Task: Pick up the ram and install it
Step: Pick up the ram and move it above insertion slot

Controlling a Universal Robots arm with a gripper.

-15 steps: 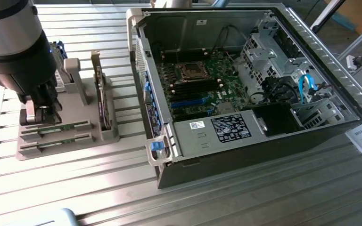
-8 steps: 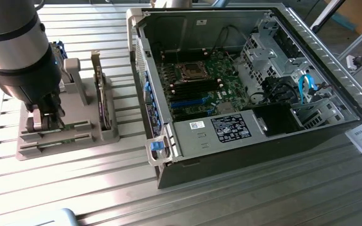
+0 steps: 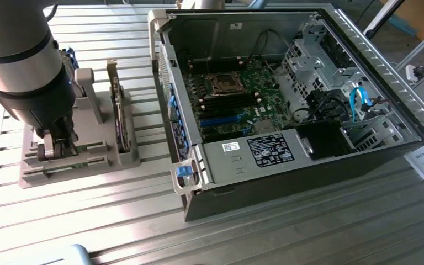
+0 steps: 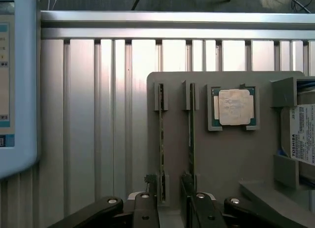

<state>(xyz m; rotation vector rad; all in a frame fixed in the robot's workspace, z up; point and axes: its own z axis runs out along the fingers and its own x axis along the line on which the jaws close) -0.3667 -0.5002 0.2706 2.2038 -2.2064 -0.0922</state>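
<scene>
Hovering at the exterior view's left, the gripper [image 3: 56, 148] holds its jaws partly open over a gray parts holder [image 3: 123, 157], gripping nothing. Just below, one ram stick [image 4: 161, 134] and a second ram stick [image 4: 191, 134] stand on edge in parallel slots, near a processor chip [image 4: 235, 107] and a Toshiba hard drive [image 4: 302, 134]. An open computer case [image 3: 271, 187] sits on the tabletop [image 3: 271, 237] toward that view's right.

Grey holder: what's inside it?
Standing on edge in slots: a ram stick, a second ram stick. Beside them the processor chip sits flat in its recess, then a hard drive. The open gripper covers the holder's near edge; the arm hides part of it in the exterior view.
</scene>
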